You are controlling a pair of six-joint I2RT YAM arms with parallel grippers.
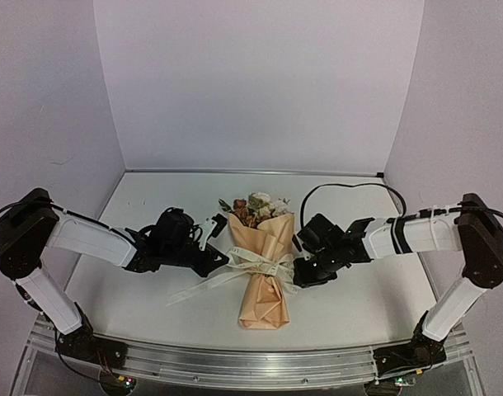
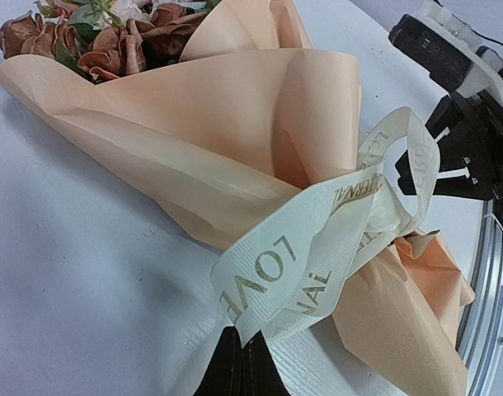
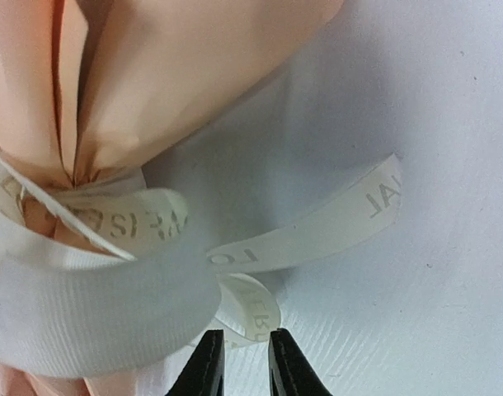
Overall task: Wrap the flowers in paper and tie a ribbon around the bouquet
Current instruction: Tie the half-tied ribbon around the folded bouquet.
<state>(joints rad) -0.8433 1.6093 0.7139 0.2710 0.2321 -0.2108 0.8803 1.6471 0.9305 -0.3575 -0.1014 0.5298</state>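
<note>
Right pincer (image 3: 242,337), tips narrowly apart and clamping nothing, has the ribbon (image 3: 256,309) loop dead ahead at my wrist view's bottom centre, while left pincer (image 2: 240,346) pinches a strand across the bouquet (image 1: 268,235), lying heads-up mid-frame overhead.

Soft, even light; faint shadow beside the pale peach paper cone (image 1: 264,280). Top view bows at its edges. Right wrist view: cream-white lettered ribbon (image 3: 86,305) blurred at eight o'clock
</note>
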